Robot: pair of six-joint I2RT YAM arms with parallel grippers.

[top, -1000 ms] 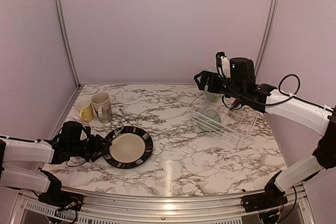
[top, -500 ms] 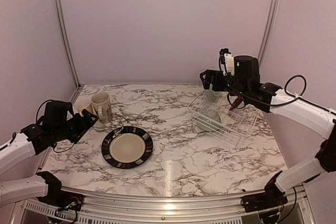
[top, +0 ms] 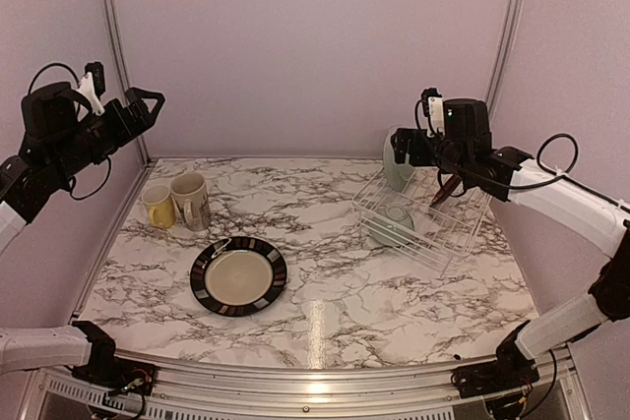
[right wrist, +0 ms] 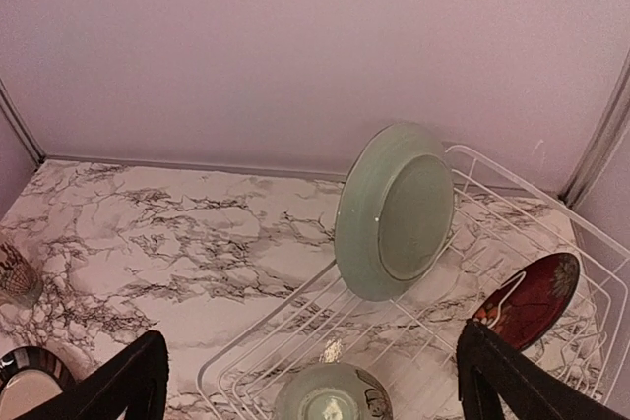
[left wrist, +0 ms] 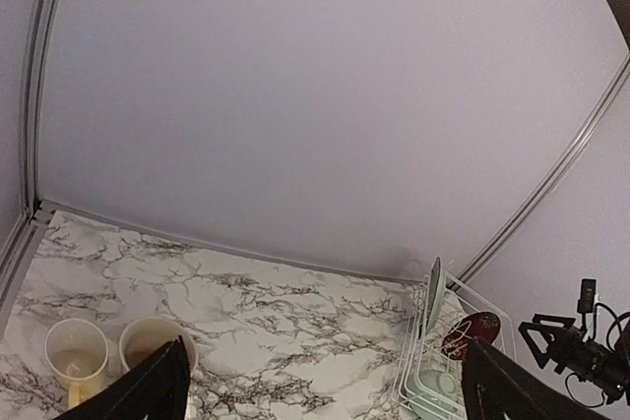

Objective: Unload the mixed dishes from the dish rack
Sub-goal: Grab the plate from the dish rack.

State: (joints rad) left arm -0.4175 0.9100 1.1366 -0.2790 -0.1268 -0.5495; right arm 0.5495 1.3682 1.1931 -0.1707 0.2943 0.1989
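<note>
two mugs, a small yellow mug (top: 157, 207) and a taller cream printed mug (top: 190, 201), stand close side by side at the far left of the marble table (top: 335, 312). just on their near side we see the black-rimmed cream plate (top: 239, 275) lying flat. the dish rack (top: 448, 243) sits at the far right, well apart from these three.

inside the rack we find a pale-green dish (right wrist: 394, 211) propped on edge at the back left corner and the red plate (right wrist: 529, 302) leaning among the wires to its right. a small pale-green bowl (right wrist: 330, 395) sits low on the rack floor, on the near side of the upright dish.

the left gripper (left wrist: 325, 343) hangs high over the table's left edge, fingers spread wide with nothing between them. the right gripper (right wrist: 310, 331) hovers above the rack, fingers likewise wide apart and empty. the upright dish stands closest before it, with the rack's raised wire sides around the bowl and the red plate.
</note>
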